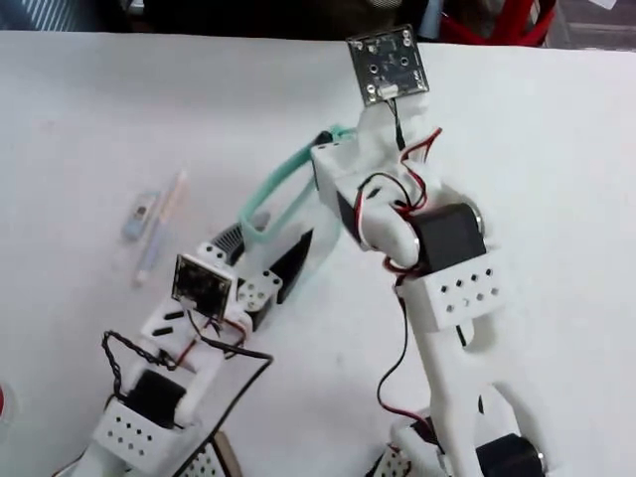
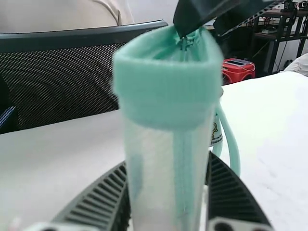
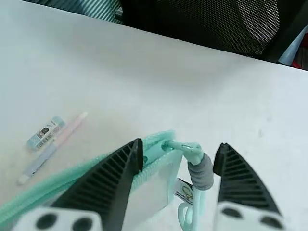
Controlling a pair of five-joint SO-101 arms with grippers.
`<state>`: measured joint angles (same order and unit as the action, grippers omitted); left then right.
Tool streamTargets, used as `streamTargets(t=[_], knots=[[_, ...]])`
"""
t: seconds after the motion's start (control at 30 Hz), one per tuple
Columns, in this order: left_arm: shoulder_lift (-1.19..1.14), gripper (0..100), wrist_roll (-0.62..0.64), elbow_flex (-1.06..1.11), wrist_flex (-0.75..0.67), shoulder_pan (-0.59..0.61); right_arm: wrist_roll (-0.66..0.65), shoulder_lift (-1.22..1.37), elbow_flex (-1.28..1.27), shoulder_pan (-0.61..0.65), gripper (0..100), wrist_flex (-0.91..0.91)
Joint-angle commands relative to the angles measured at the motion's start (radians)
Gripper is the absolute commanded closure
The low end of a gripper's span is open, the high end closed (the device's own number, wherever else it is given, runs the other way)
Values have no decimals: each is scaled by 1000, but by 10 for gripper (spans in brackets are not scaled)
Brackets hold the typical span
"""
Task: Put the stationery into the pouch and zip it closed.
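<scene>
**High view.** A white table [image 1: 99, 119] carries two arms. A mint-green zipped pouch with a translucent body [image 1: 278, 184] is between them, running from about 1 o'clock to 7 o'clock near the table's middle. The left gripper [image 1: 260, 238] is open around the 7 o'clock end and the right arm stands over the 1 o'clock end. The stationery lies outside the pouch on the bare tabletop, at about 9 o'clock from it and well apart. It consists of a slim pastel pink-and-blue pen [image 1: 159, 227] and a small eraser in a light-blue sleeve [image 1: 142, 214]. The eraser is just beside the pen, on the side away from the pouch.

**Left wrist view.** The left gripper [image 2: 167, 163] is open around the pouch [image 2: 163, 91], with its ribbed dark jaws on both sides of the translucent body. A black fingertip [image 2: 202, 12] of the other arm meets the far green rim at the zip. A mint-green loop strap [image 2: 231, 149] hangs beside the pouch. Behind the table stand a black mesh chair back [image 2: 57, 82] and a red basket [image 2: 238, 70].

**Right wrist view.** The right gripper [image 3: 180, 147] is spread apart and straddles the pouch end [image 3: 154, 187]. A mint zip slider with a grey cord tab [image 3: 199, 171] lies between its jaws, and neither jaw pinches it. The pen [image 3: 53, 147] and the eraser [image 3: 45, 133] rest side by side on the table beyond the pouch.
</scene>
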<state>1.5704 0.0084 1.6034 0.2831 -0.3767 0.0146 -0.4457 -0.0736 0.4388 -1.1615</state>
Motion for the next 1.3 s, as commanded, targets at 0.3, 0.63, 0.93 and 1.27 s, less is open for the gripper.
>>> streamTargets(t=[0.3, 0.63, 0.93, 1.27], knots=[[10, 710, 193, -583, 741, 19, 8, 2, -18, 4, 758, -24], [1, 676, -147, -1083, 1005, 466, 8, -1, -77, -19, 758, -25], [-30, 854, -321, -933, 902, 588, 8, -1, -81, -18, 758, -28], [-694, 801, -322, -1023, 907, 588, 8, -1, -83, -18, 758, -50]])
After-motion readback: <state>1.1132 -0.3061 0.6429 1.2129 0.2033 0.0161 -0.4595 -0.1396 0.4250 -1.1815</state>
